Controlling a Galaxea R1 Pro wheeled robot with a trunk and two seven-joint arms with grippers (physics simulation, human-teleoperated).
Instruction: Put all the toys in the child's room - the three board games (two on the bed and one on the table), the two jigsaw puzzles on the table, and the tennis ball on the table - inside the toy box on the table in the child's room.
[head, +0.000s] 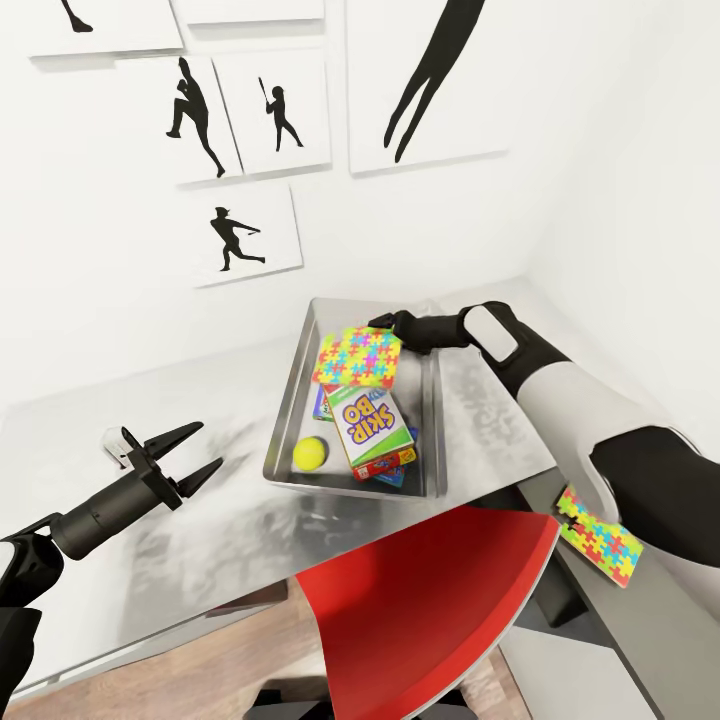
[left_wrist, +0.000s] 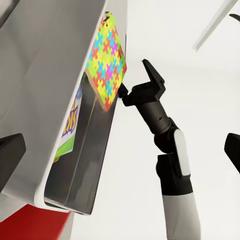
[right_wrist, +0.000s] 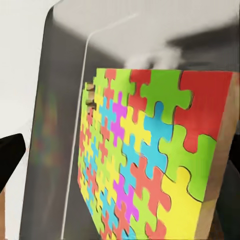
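Over toy box (head: 432, 400) far rim, right gripper (head: 388, 326) has let go of jigsaw puzzle (head: 358, 357); off-centre release could tip it out. Left gripper (head: 196, 453) spread, empty.

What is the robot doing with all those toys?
The robot is tidying toys into the metal toy box on the table. Its right gripper has just let go of a colourful jigsaw puzzle over the box, tilted, about to go in. Already inside are the tennis ball and a stack of board games with a Skip-Bo box on top. The left gripper is open and holds nothing, above the table. A second jigsaw puzzle lies at the table's right edge, outside the box.
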